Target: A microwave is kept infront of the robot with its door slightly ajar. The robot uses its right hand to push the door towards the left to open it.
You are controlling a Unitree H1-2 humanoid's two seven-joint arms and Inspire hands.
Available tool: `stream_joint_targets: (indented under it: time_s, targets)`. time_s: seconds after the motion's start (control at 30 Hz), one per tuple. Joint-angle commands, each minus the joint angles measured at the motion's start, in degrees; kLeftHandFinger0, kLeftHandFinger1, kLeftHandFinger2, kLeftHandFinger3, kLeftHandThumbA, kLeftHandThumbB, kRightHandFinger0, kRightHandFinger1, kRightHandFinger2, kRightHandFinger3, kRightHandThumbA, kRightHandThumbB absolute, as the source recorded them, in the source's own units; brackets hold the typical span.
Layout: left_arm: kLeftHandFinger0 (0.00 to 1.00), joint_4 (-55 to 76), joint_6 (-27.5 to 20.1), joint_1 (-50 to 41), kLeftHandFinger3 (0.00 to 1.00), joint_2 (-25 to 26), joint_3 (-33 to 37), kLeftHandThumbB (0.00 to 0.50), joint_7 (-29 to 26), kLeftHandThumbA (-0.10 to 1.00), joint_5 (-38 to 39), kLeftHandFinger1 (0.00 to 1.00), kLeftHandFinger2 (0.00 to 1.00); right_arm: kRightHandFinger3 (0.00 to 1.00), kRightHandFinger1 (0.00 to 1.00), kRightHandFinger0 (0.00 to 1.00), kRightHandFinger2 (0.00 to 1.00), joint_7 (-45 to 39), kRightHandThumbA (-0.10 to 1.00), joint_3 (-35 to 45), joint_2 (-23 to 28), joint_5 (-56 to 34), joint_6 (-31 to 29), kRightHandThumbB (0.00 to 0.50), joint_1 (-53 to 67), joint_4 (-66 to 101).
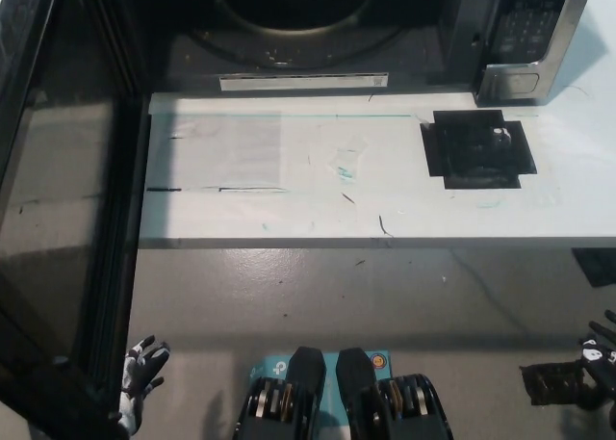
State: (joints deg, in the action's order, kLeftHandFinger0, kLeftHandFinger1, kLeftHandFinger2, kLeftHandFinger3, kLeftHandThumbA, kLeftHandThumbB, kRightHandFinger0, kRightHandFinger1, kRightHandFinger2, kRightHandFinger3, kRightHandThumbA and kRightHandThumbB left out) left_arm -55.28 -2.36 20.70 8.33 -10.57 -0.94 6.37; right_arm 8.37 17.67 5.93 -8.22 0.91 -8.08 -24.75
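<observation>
Now microwave door (pixel 58 219) swung wide left; right hand (pixel 597 358) well apart, state unclear; left hand (pixel 140 373) open beside door.

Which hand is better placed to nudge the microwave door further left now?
Left, probably. The left hand hangs open right beside the microwave door, which already swings wide at the left. The right hand sits far off at the right edge, across the table; its fingers are unclear.

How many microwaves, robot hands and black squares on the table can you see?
Microwave: 1, with its door open
Robot hands: 2, the left robot hand and the right robot hand
Black square patch on the table: 1
Total: 4
</observation>
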Motion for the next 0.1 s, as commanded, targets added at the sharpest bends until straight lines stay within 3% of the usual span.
stream_joint_targets:
  time_s: [0.0, 0.07]
  targets:
    - [1.0, 0.6, -1.9, 1.5, 0.9, 0.4, -0.1, 0.139, -0.7, 0.46, 0.2, 1.0, 1.0, 0.81, 0.55, 0.34, 0.67, 0.2, 0.44, 0.3, 0.2, -0.9, -0.5, 0.186, -1.0, 2.2]
    - [1.0, 1.4, -1.2, 1.3, 0.9, 0.4, 0.0, 0.133, -1.0, 0.46, -0.1, 1.0, 1.0, 0.82, 0.57, 0.36, 0.68, 0.0, 0.45, 0.4, 0.1, -1.2, -0.4, 0.187, -1.0, 2.3]
